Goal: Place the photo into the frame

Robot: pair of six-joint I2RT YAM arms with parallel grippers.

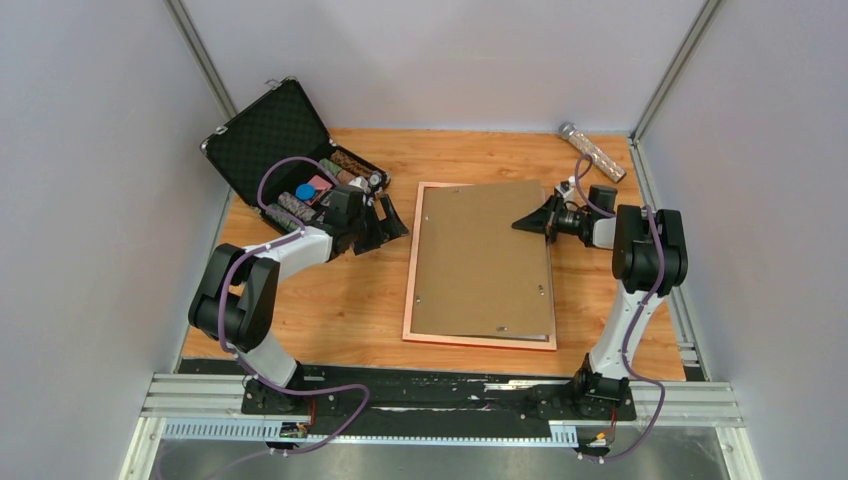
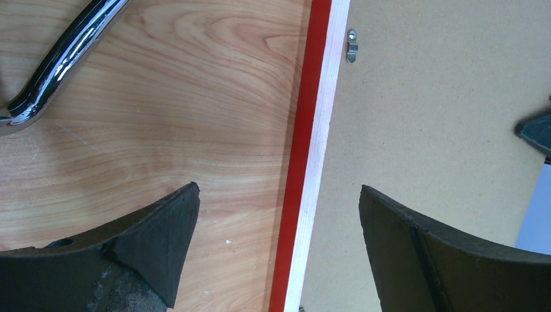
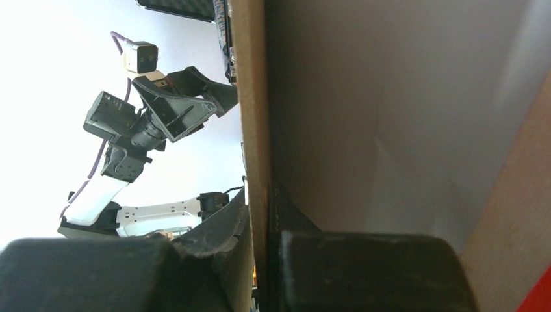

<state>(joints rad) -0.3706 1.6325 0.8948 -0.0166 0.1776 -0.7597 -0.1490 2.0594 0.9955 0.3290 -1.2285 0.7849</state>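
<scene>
The frame (image 1: pixel 409 290) lies face down mid-table (image 1: pixel 330 300), copper side up, with a brown board (image 1: pixel 480 260) sitting askew on it. The right gripper (image 1: pixel 520 223) pinches the board's right edge near the frame's far right corner. From its own camera that edge looks tipped up off the frame. The left gripper (image 1: pixel 397 218) hangs spread wide just over the frame's left rail, holding nothing. I can't pick out the photo for certain; a pale surface under the raised board may be its back.

If the board is being seated, I'd square it to the frame's inner lip first, lower it slowly, and let the left gripper steady the rail so the frame doesn't skate. The 1 clip (image 2: pixel 351 45) I can see close up shouldn't get trapped underneath.

The table is smooth wood-grain and probably slippery. Left of the frame stands an open black case (image 1: pixel 265 140), and beyond its far right corner lies a glittery tube (image 1: pixel 592 150). Plain grey walls close in 3 sides.
</scene>
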